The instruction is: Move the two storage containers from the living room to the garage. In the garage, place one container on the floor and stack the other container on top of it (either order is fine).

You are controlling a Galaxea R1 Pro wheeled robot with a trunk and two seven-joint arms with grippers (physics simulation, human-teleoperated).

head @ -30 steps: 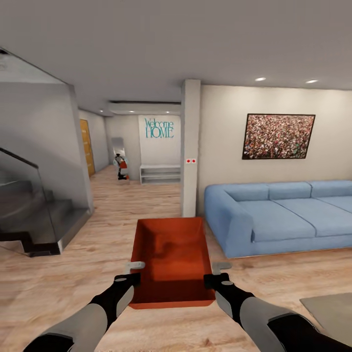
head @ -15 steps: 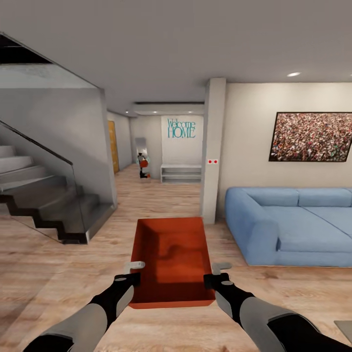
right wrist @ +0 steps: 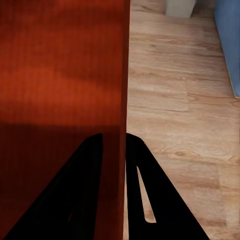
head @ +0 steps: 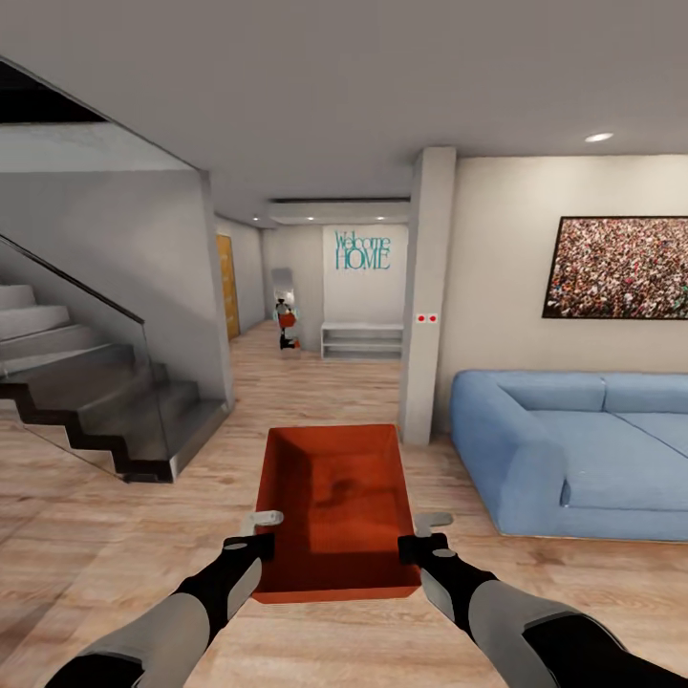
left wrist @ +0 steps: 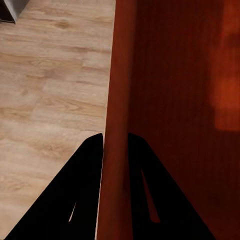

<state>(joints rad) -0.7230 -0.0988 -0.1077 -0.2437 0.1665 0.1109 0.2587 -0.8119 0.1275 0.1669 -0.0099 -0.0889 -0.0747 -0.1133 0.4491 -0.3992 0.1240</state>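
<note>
Storage container [head: 336, 511] held level above the wood-plank floor [head: 115, 545] — left gripper [left wrist: 115, 150] and right gripper [right wrist: 114, 147] each clamp a side wall.

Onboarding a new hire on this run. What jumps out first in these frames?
The orange-red storage container front and centre, carried over light wood-plank floor, with the left gripper and right gripper each clamped on a side wall. Next the blue sofa on the right, the dark staircase on the left, and the teal "Welcome HOME" lettering down the hallway.
</note>
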